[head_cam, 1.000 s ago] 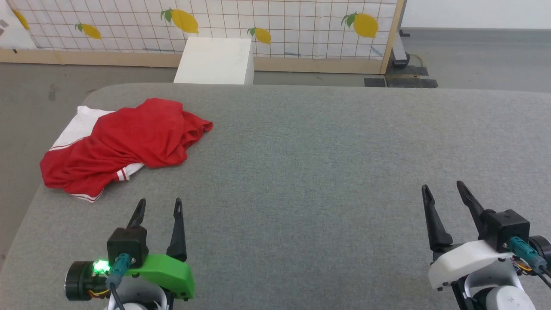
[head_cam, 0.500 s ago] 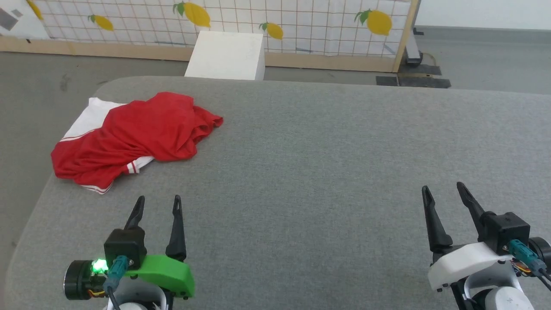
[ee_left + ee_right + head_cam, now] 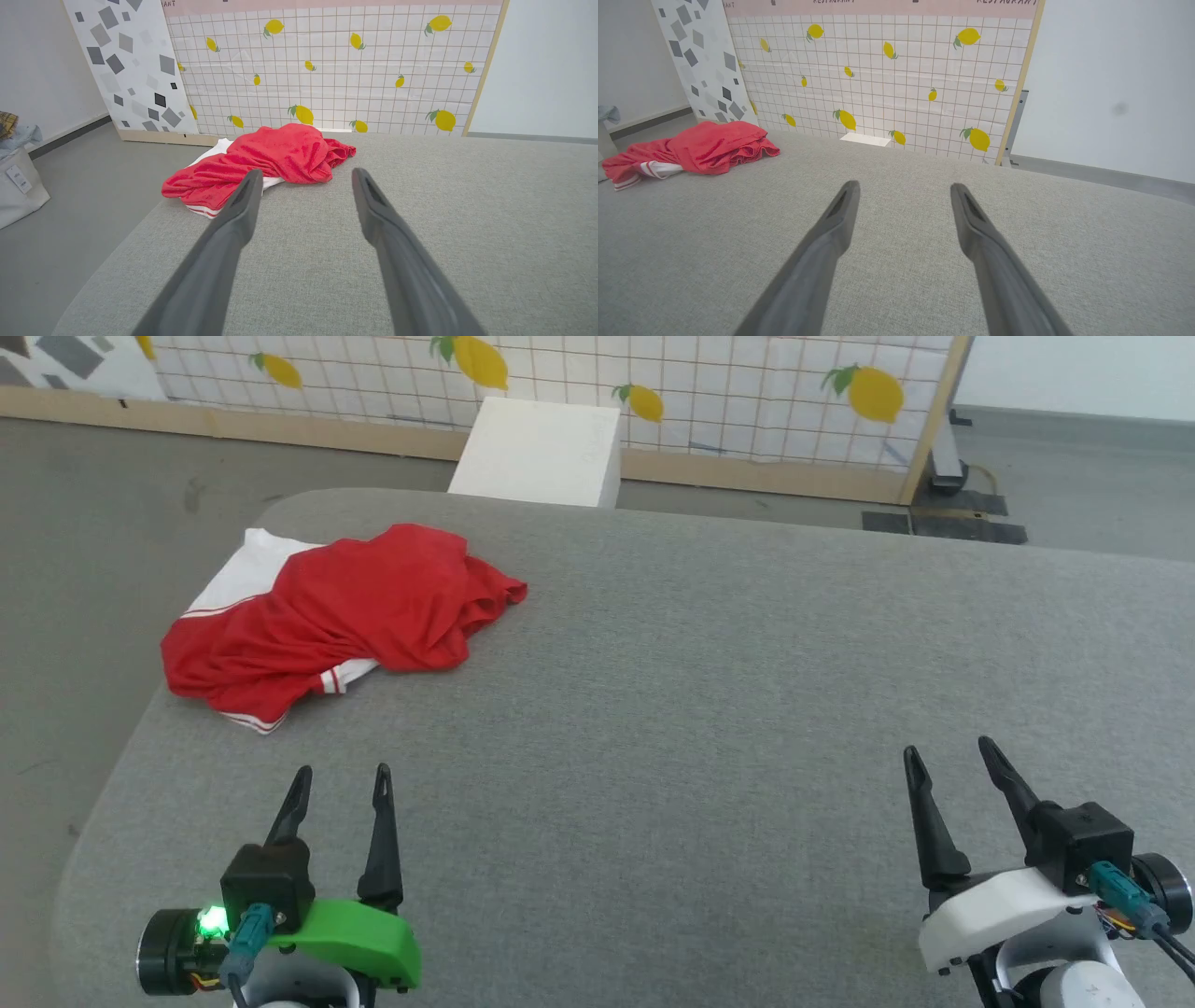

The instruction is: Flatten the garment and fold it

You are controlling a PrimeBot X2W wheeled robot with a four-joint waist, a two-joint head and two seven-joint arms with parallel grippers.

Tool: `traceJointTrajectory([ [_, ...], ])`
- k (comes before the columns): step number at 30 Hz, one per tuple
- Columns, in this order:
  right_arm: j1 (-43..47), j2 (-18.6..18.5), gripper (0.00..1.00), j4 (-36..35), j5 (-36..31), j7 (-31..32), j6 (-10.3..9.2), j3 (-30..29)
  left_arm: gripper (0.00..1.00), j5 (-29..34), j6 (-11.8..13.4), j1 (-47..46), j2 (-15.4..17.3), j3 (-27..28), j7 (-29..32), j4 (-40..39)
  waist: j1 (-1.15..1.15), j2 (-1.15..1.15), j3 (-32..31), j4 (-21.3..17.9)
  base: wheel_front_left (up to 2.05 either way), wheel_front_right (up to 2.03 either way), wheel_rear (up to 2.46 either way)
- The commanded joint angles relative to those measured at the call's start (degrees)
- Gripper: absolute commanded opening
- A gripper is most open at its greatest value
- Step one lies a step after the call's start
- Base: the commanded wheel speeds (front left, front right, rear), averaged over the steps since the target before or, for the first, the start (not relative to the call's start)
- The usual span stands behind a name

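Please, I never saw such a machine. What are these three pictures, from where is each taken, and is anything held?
It is a two-armed robot. One picture looks down from its head: the left gripper, green-mounted, and the right gripper, white-mounted, are open and hold nothing. The other two come from a camera on each wrist, looking along that gripper's dark fingers. On the grey padded table lies the garment, red and white, crumpled near the far left corner, apart from both grippers.

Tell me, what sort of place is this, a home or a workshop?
Probably a staged test room, not a home: a free-standing lemon-print tile backdrop panel with a wooden frame, a large grey fabric-covered table holding one crumpled red-and-white shirt, and bare grey floor.
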Motion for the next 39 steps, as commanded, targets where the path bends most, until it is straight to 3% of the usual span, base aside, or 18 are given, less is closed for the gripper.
traceJointTrajectory([
  [1,-0.1,0.0,1.0,0.4,0.0,-0.8,-0.05,0.0,1.0,-0.6,0.1,0.7,-0.1,0.0,-0.6,-0.3,0.0,0.0,-0.2,0.8,0.0,0.0,0.0],
  [39,2.0,0.1,1.0,3.7,1.5,-4.2,-0.08,1.2,1.0,-1.2,-0.8,5.5,-0.2,1.1,-5.0,-1.2,0.0,0.0,-2.9,15.1,0.0,0.0,0.0],
])
